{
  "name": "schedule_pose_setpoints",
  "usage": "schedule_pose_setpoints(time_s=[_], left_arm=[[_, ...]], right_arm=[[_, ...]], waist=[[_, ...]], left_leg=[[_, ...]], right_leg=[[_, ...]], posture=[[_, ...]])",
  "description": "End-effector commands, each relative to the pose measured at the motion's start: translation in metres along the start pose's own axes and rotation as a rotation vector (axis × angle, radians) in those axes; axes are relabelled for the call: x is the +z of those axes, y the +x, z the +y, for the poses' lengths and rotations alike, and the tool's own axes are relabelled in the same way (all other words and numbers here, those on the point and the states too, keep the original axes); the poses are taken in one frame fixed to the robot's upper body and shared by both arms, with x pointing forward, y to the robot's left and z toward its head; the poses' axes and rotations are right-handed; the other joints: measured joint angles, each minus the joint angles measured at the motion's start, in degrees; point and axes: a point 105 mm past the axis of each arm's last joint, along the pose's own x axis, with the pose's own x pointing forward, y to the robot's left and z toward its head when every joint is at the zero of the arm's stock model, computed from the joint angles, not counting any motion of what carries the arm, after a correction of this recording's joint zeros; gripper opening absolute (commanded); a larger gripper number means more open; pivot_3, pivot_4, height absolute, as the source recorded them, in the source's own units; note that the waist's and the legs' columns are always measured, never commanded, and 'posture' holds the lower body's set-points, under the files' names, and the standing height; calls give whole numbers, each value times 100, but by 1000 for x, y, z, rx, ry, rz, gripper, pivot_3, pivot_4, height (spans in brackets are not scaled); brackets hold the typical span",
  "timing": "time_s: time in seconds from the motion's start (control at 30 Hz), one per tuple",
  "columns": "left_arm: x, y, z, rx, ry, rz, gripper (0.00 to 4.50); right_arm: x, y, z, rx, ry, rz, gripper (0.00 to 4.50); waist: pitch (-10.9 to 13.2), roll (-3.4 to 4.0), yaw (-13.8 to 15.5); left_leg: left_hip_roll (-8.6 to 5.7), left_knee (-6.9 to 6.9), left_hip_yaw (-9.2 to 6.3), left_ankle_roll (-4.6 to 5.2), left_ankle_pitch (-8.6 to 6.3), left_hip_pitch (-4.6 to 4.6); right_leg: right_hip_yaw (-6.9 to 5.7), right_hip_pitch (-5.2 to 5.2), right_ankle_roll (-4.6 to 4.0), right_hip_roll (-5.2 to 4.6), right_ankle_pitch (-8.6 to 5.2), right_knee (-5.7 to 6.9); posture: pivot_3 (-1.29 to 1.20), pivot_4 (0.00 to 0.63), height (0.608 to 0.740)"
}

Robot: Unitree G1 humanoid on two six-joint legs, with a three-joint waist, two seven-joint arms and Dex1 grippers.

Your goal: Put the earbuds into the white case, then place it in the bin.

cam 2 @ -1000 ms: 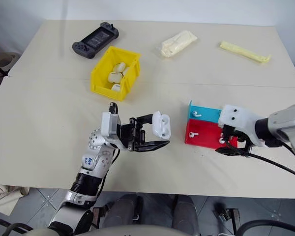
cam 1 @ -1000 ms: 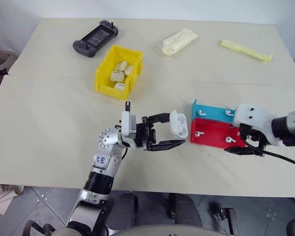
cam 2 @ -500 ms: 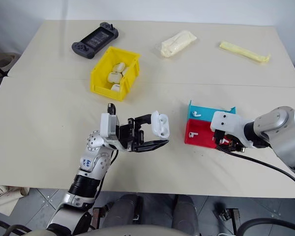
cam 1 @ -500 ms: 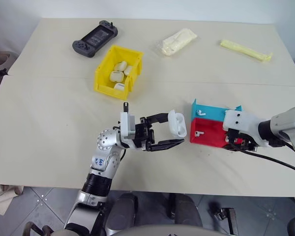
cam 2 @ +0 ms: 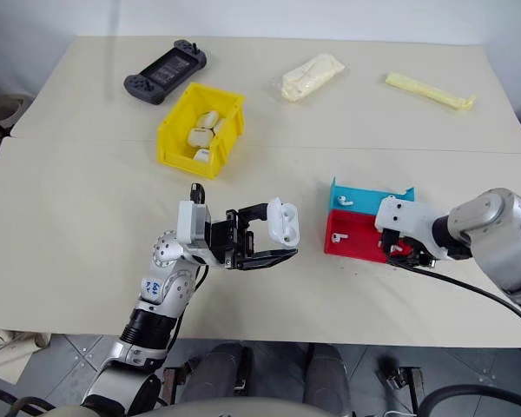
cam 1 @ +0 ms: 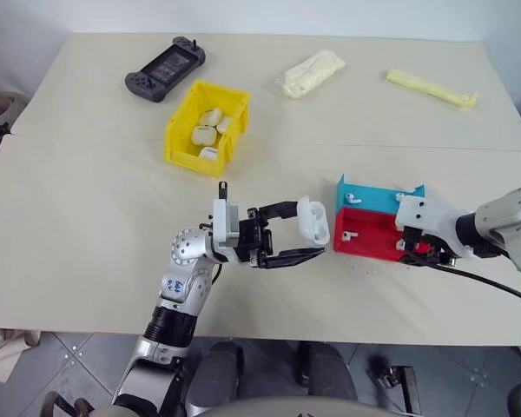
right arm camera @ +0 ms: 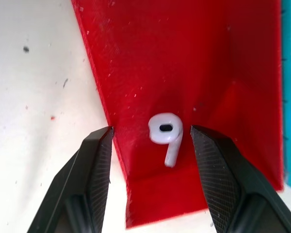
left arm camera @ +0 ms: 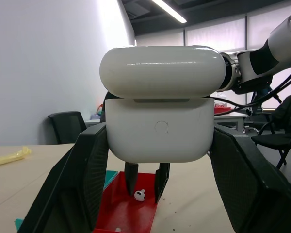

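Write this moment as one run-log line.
left gripper: shut on glossy white case | right gripper: open around white earbud in red tray

The bin (cam 1: 198, 136) sits behind the held white case (cam 1: 313, 220). The two trays (cam 1: 365, 217) lie right of it, an earbud (right arm camera: 167, 136) in the nearer tray.

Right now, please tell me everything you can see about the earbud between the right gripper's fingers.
The earbud is tiny, glossy white plastic with a dark oval opening on its head and a short stem. It lies flat on the red tray floor, near one corner. The right gripper straddles it, fingers apart on both sides, not touching it.
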Motion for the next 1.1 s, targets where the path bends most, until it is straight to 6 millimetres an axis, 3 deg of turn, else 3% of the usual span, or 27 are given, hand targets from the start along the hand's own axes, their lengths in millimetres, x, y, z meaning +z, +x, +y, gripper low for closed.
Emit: schedule_pose_setpoints(time_s=[0.03, 0.27, 0.37, 0.53, 1.1], left_arm=[[10, 5, -3, -26, 41, -20, 2770], [10, 4, -3, -22, 41, -16, 2770], [11, 4, -2, -18, 43, -15, 2770], [11, 3, -4, -19, 42, -11, 2770], [9, 0, -4, -44, 12, 10, 2770]], right_arm=[[1, 0, -4, -21, -1, -2, 2586], [0, 2, -5, -18, 2, 0, 2586], [2, 4, -4, -14, 1, -5, 2014], [5, 6, -4, -9, 0, -15, 461], [-7, 2, 0, 0, -38, 4, 452]], waist=[[0, 0, -13], [0, 0, -51], [0, -1, -54], [0, -1, -54], [-1, -1, -47]], left_leg=[[0, 0, 0, 0, 0, 0], [1, 1, 0, -1, 1, 6], [1, 2, 0, -1, 1, 9], [1, 3, 0, -1, 1, 10], [0, 3, 0, -1, 1, 10]], right_leg=[[0, 0, 0, 0, 0, 0], [1, 4, 0, 0, 0, 4], [1, 7, 0, 0, 0, 5], [2, 8, 0, 0, 0, 5], [2, 8, 0, 0, 0, 7]], posture=[[0, 150, 740], [0, 150, 740], [0, 150, 740], [0, 150, 740], [0, 150, 740]])
